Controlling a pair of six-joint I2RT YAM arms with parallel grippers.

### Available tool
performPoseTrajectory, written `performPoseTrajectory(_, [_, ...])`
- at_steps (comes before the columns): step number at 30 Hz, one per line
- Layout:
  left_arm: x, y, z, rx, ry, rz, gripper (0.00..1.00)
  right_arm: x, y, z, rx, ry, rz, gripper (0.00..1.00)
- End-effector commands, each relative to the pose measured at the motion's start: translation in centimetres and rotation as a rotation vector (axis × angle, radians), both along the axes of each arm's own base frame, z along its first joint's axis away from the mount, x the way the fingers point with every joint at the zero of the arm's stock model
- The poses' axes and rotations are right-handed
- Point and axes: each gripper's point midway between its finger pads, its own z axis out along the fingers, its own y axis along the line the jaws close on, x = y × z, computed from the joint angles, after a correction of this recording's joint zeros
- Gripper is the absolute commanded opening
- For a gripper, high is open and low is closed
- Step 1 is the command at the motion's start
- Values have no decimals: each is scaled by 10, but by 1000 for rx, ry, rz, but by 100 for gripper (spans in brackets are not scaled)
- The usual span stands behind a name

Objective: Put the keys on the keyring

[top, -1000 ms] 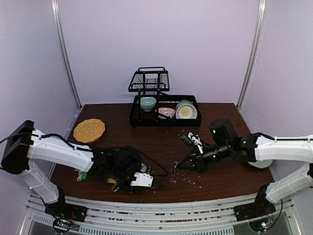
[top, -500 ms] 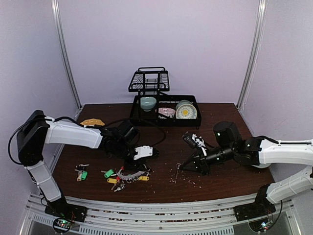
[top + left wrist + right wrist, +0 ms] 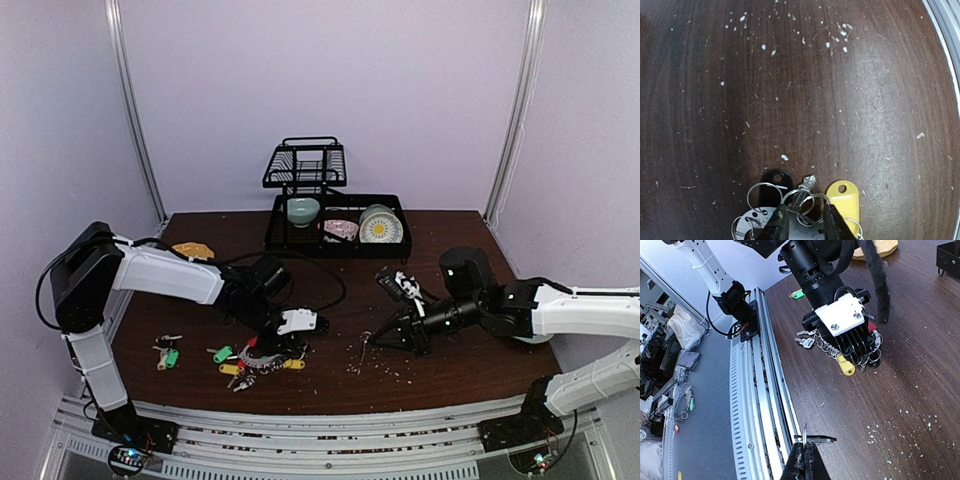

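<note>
My left gripper [image 3: 804, 220]: fingers narrowly parted astride the keyring [image 3: 262, 357], grip unclear | my right gripper [image 3: 802, 456]: pinching one key [image 3: 805, 432], tip aimed left at keyring, well apart | left arm nearer.

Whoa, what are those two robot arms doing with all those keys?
The left claw is down over the keyring, fingers either side of a silver key; I can't tell if it grips yet. The right claw is shut on a single key, off to the side. Other keys lie loose on the table.
</note>
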Motion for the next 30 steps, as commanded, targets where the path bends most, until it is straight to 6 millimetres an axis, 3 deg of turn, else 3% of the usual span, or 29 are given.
performPoseTrajectory(1, [8, 3, -8, 30, -31, -2, 26, 0, -2, 2, 16, -6, 0, 0])
performPoseTrajectory(10, [10, 7, -12, 42, -47, 13, 18, -1, -1, 1, 17, 1, 3, 0])
performPoseTrajectory(15, [14, 4, -3, 19, -81, 33, 0, 2, -1, -2, 8, 12, -11, 0])
performPoseTrajectory(18, [15, 4, 11, -27, -120, 53, 0, 9, -3, -20, -48, 45, -62, 0])
performPoseTrajectory(19, [13, 6, 22, -85, -142, 89, 0, 14, -4, -45, -122, 107, -98, 0])
performPoseTrajectory(23, [5, 5, 42, -196, -150, 117, 0, 20, 0, -74, -179, 210, -146, 0])
performPoseTrajectory(30, [-4, 6, 59, -292, -136, 153, 0, 27, 16, -99, -206, 301, -153, 0])
